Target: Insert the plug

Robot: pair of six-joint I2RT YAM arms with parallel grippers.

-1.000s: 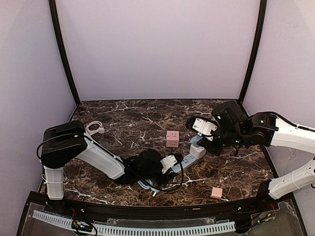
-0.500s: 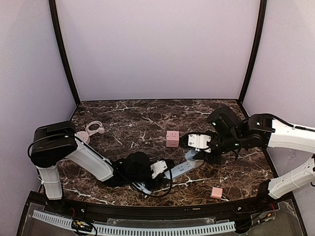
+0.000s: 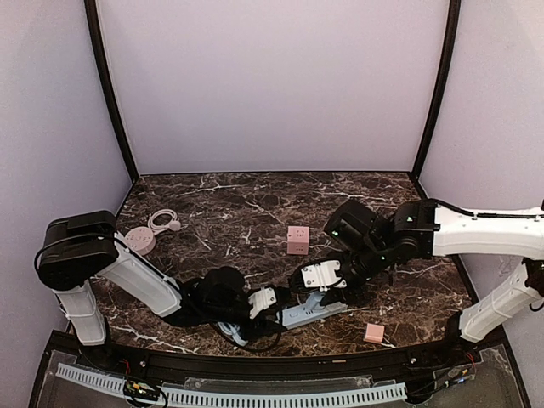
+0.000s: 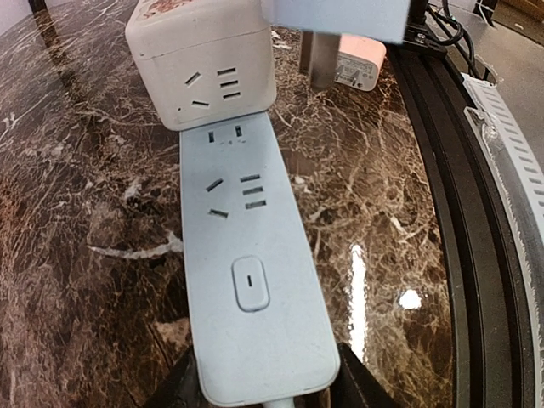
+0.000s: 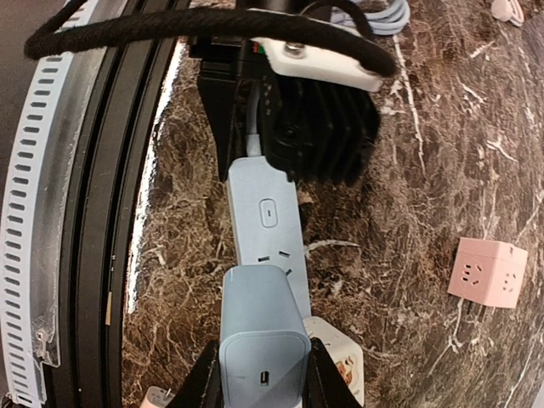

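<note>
- The job is not done yet; the plug is not in any socket.
- Closest to the robot, the left gripper is closed on the near end of the long pale blue plastic power strip; one dark finger sits on each side of it; the strip lies flat on the dark brown marble table.
- A little farther along the strip there is a switch, then a free set of holes; nothing is in those holes.
- Above the far part of the strip, the right gripper is closed tight on the boxy pale blue plastic plug; the plug hangs in the air and does not touch the strip.
- Its grey metal pins point down; in the left wrist view they look a bit off to one side of the free holes, but I cannot tell for sure.
- At the far end of the strip sits a white plastic cube socket, just beside the plug.
- Farther away on the table, well apart from both grippers, is a small pink plastic cube socket.
- What is left, I think: bring the pins over the free holes; then push the plug straight down until it sits flat.
</note>
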